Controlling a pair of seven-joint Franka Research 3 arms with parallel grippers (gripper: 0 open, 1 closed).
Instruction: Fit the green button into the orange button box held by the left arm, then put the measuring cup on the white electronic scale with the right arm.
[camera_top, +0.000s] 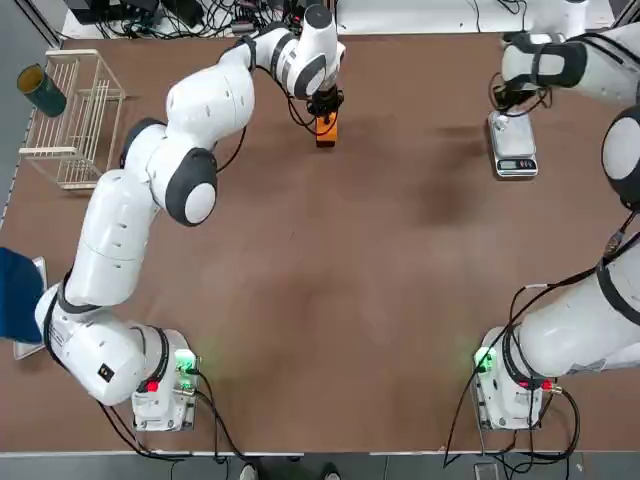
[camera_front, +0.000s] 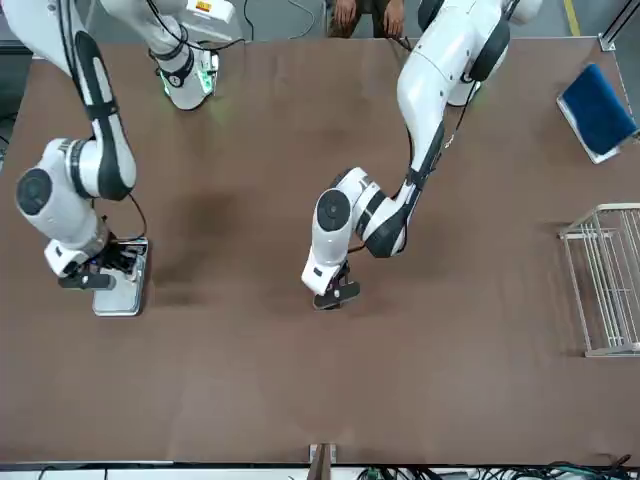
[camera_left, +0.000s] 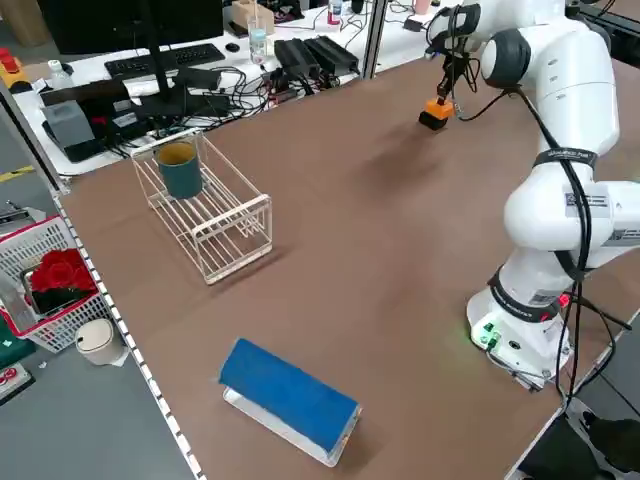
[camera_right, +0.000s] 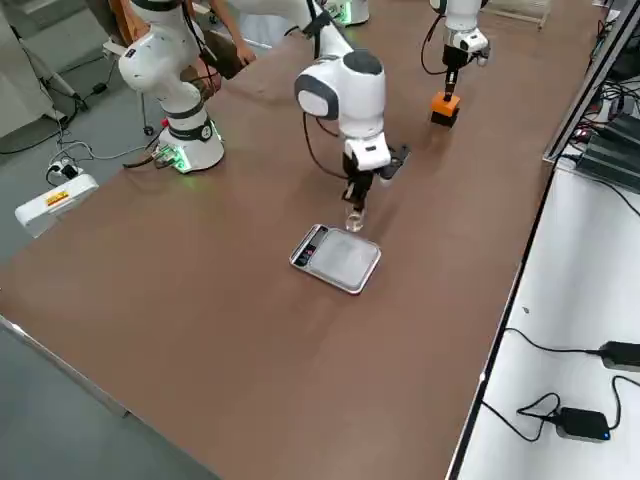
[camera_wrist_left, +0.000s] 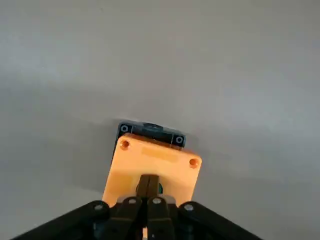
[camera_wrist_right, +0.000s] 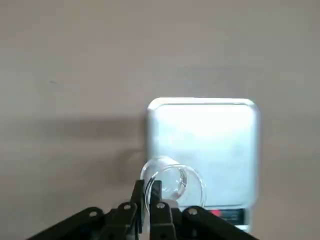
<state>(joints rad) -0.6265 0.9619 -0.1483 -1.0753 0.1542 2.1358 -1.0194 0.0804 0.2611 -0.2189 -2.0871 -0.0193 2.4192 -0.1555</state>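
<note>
Right gripper (camera_wrist_right: 148, 200) has its fingers pinched nearly together on the rim of the clear measuring cup (camera_wrist_right: 172, 179), and the cup hangs over the near corner of the white electronic scale (camera_wrist_right: 210, 135), close to the display strip; from the right side view it looks like the cup is just above the plate's edge rather than resting on it, but honestly I can't tell for sure whether it's touching. The scale sits near the far right corner of the worktop (camera_top: 350, 300), with the far edge not far behind it. Over on the other side, the left gripper (camera_wrist_left: 148, 192) is closed right down, fingers together and planted on top of the orange button box (camera_wrist_left: 152, 167), which stands upright on the worktop near the middle of the far edge. There's a little bit of green showing right at the fingertips on the box's top face, so the green button (camera_wrist_left: 158, 188) seems to be sitting there in the box, mostly hidden by the fingers. The two grippers are well apart, with a big bare stretch of brown worktop between them and all the way back to the arm bases. Off at the left edge there's a white wire basket (camera_top: 75, 120) with a dark green cup (camera_top: 42, 90) at its corner, and a blue pad (camera_left: 288, 395) near the left arm's base, all well clear of both arms.
</note>
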